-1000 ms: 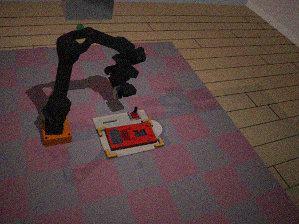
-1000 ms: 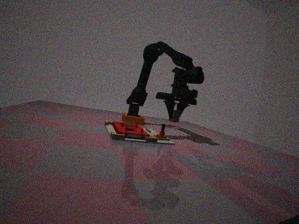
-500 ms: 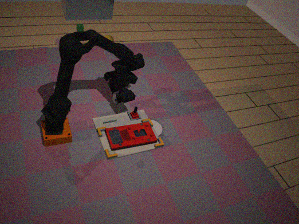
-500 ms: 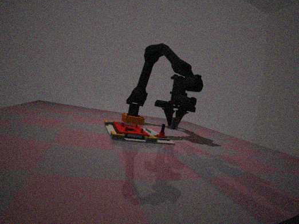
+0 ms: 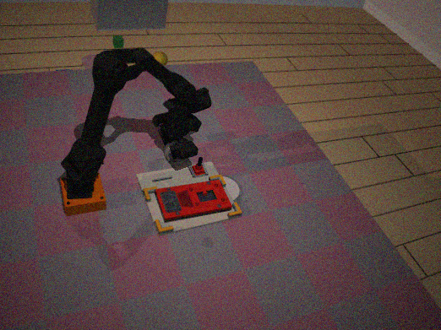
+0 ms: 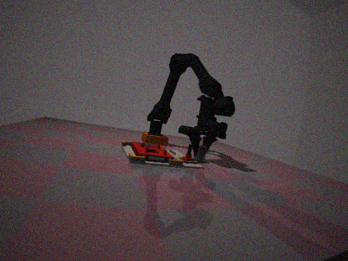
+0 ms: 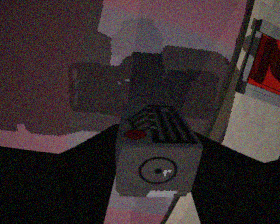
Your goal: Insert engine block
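The gripper point(image 5: 180, 161) point(image 6: 201, 151) point(image 7: 159, 162) is shut on the grey engine block point(image 5: 177, 163) point(image 6: 201, 155) point(image 7: 159, 172), which has dark ribs and a red spot on one face and a ring on another. The block is low, near the back edge of the board; whether it touches anything is not clear. The red car body point(image 5: 194, 209) point(image 6: 141, 149) lies flat between yellow corner brackets, away from the block. Its dark squarish opening point(image 5: 207, 195) shows in the top view. The rib cannot be made out, nor can the block's slot side.
The white board point(image 5: 148, 181) point(image 7: 245, 125) carries a small red piece point(image 5: 198, 170) point(image 6: 187, 157) point(image 7: 267, 65) with an upright black handle, close beside the gripper. A white disc point(image 5: 231, 189) lies right of the board. The arm's orange base point(image 5: 85, 206) point(image 6: 155, 139) stands left.
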`<action>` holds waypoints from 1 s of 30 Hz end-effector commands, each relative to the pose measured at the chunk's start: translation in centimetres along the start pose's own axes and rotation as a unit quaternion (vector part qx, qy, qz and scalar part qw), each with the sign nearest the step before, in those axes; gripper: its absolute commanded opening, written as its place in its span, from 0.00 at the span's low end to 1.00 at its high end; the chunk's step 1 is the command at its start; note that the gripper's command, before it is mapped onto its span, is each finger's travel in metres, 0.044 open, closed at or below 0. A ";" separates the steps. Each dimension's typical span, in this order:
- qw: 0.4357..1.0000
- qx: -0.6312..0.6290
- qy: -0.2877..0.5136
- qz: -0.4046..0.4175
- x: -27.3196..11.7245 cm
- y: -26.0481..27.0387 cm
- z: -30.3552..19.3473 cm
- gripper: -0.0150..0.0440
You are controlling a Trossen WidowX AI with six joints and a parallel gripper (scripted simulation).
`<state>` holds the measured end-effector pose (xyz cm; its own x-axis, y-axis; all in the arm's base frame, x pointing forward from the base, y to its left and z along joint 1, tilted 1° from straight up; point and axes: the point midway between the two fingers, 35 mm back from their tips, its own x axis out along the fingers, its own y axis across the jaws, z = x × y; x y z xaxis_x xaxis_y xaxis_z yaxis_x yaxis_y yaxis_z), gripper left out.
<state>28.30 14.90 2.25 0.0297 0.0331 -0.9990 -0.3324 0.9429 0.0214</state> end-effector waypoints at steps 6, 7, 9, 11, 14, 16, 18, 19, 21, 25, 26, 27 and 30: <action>1.000 0.002 0.001 -0.002 1.3 -0.1 0.0 0.25; 1.000 0.002 0.001 -0.002 1.3 -0.1 0.0 0.25; 1.000 0.002 0.001 -0.002 1.3 -0.1 0.0 0.25; 1.000 0.000 0.002 0.000 0.8 0.0 -0.1 0.34; 1.000 0.000 0.002 0.000 0.8 0.0 -0.1 0.48; 1.000 0.000 0.002 0.000 0.8 0.0 -0.1 0.57; 1.000 0.000 0.002 0.000 0.8 0.0 -0.1 0.65; 1.000 0.000 0.002 0.000 0.8 0.0 -0.1 0.70; 1.000 0.000 0.002 0.000 0.8 0.0 -0.1 0.79; 1.000 0.000 0.002 0.000 0.8 0.0 -0.1 0.97; 1.000 0.000 0.002 0.000 0.8 0.0 -0.1 1.00; 1.000 0.000 0.002 0.000 0.8 0.0 -0.1 1.00; 1.000 0.000 0.002 0.000 0.8 0.0 -0.1 1.00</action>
<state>28.19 14.87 1.51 0.0268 0.0321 -0.9991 -0.3323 0.9429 0.0214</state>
